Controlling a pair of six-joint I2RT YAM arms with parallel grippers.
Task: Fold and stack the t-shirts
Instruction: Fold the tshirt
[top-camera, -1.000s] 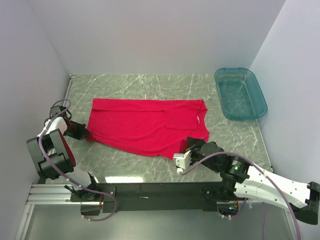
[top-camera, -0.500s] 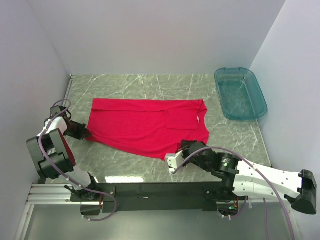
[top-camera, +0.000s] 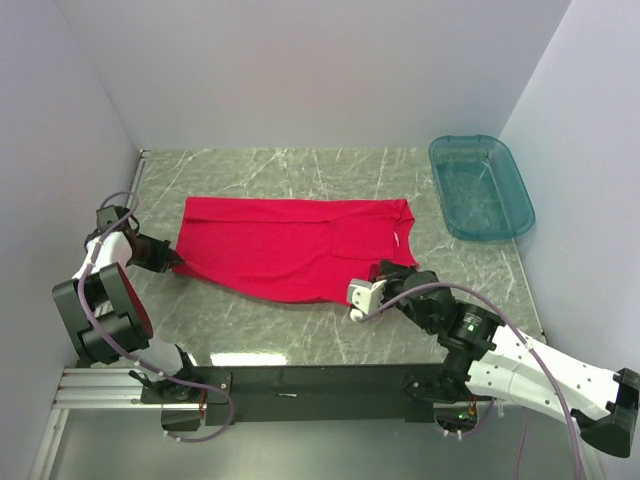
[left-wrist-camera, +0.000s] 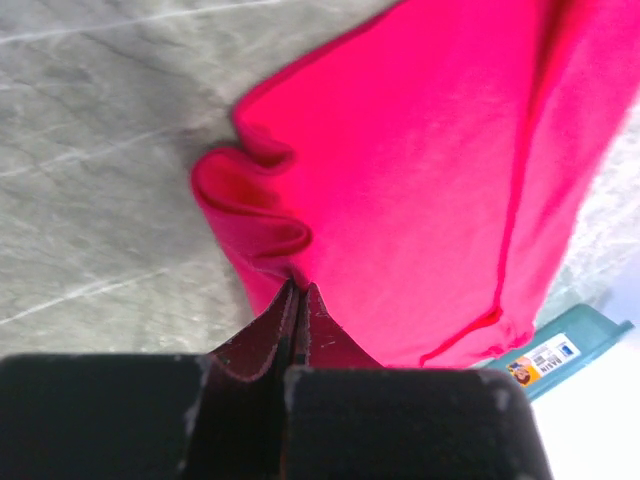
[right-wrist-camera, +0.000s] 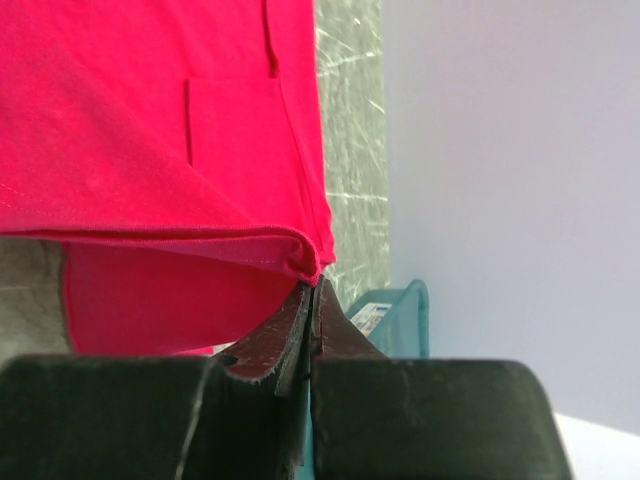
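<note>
One red t-shirt (top-camera: 290, 248) lies spread across the marble table, its near part folded over itself. My left gripper (top-camera: 172, 262) is shut on the t-shirt's left corner, where the cloth (left-wrist-camera: 420, 190) bunches into small folds at the fingertips. My right gripper (top-camera: 378, 275) is shut on the near right hem and holds it lifted, so a doubled edge of the t-shirt (right-wrist-camera: 150, 150) hangs over the jaws. Both pairs of fingers stand pressed together with cloth pinched at their tips.
A teal see-through tub (top-camera: 480, 186) sits at the back right of the table; a corner of the tub (left-wrist-camera: 560, 352) and its rim (right-wrist-camera: 400, 310) show in the wrist views. White walls close in the left, back and right sides.
My right gripper has carried the near hem away from the front edge, toward the back right, folding it over the shirt. My left gripper shifted slightly back, still holding its corner.
</note>
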